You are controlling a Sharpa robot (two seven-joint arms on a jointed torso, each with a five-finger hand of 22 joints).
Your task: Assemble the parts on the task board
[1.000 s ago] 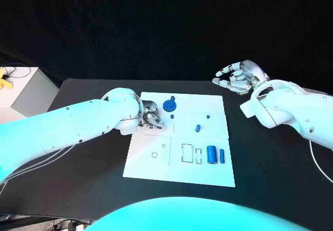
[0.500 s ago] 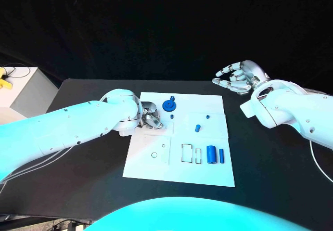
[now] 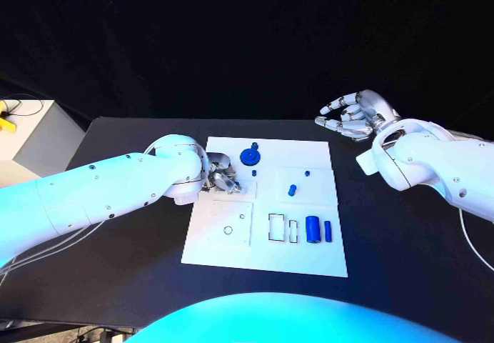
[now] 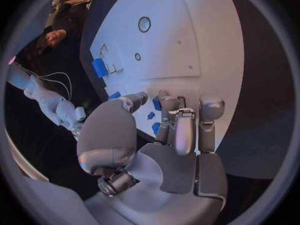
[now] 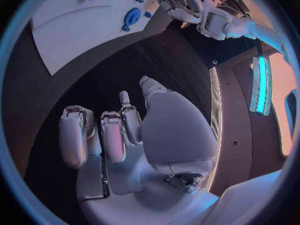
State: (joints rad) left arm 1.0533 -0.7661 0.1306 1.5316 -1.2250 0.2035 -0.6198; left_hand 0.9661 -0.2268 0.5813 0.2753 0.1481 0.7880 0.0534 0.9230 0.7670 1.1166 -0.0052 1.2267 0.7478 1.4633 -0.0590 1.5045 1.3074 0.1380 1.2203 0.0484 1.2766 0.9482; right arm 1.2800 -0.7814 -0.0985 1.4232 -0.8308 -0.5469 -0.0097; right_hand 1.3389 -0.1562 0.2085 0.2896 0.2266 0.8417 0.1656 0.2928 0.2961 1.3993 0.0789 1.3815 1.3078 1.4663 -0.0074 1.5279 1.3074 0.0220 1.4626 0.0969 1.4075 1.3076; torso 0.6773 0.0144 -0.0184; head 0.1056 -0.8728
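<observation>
Task board (image 3: 309, 254) at frame centre on the table (image 3: 123, 271), parts (image 3: 313, 230) at its lower right, left hand (image 3: 223, 177) over its upper left edge.

The left hand (image 3: 221, 179) covers part of the white board (image 3: 309, 153). Whether its fingers hold a blue piece there is too small to tell.

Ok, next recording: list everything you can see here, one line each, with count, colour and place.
task board: one, white, middle of the black table.
round part: one, blue, far end of the board.
small peg: one, blue, just near of the round part.
short part: one, blue, board's middle, right half.
cylinders: two, blue, side by side, near right of the board.
table: one, black, under the board.
white box: one, off the table's far left corner.
left hand: silver, fingers curled over the board's left edge; whether it holds a part is unclear.
right hand: silver, fingers apart, raised beyond the board's far right corner, holding nothing.
</observation>
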